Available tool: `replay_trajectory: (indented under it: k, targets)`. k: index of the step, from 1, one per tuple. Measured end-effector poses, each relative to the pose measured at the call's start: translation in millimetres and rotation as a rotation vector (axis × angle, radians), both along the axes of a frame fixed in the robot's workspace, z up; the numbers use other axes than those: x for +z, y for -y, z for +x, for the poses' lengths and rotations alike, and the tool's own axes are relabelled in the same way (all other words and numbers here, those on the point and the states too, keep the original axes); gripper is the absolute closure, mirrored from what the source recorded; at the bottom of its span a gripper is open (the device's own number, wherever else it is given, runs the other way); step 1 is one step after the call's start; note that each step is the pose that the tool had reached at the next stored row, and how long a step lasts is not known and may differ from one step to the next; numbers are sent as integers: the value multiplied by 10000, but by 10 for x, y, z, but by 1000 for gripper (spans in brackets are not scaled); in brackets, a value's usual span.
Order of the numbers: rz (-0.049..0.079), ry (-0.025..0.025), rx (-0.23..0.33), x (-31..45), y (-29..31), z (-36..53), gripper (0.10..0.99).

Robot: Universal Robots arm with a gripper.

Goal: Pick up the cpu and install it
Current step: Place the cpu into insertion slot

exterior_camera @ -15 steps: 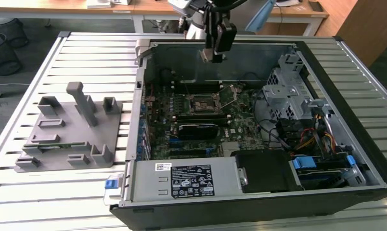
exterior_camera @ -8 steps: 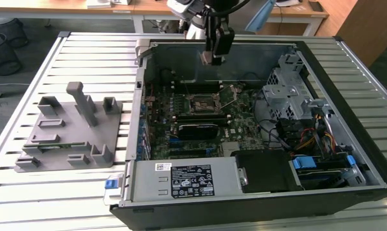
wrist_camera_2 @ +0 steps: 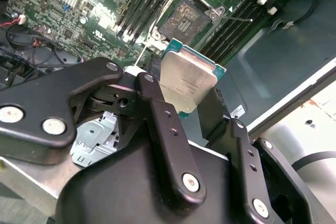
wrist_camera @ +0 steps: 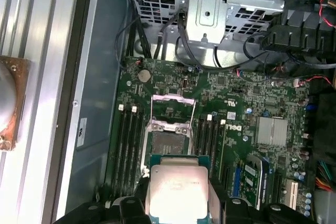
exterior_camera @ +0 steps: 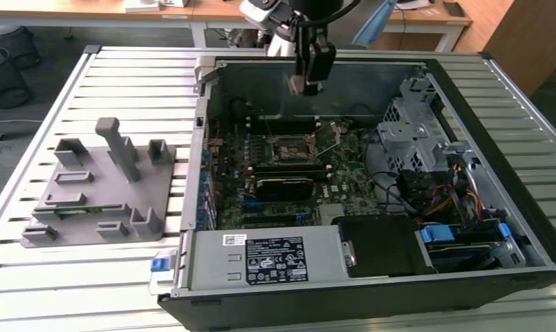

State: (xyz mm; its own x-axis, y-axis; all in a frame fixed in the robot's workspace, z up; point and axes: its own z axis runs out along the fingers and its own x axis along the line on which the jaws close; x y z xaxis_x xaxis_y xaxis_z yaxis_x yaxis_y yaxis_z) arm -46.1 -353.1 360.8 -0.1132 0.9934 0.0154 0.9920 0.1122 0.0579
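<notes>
We had the claw (wrist_camera_2: 182,93) clenched on the chip (wrist_camera_2: 189,77), gripping two opposite edges, we judge so that its underside was free for the contacts. The socket (wrist_camera: 167,142) lay below the claw, its metal frame swung open to receive the chip.
</notes>
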Motion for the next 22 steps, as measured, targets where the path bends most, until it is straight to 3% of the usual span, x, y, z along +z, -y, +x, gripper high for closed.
replay_trajectory:
  k: [22]
  targets:
    - [-3, -2, -229, -269, -48, 1, 561]
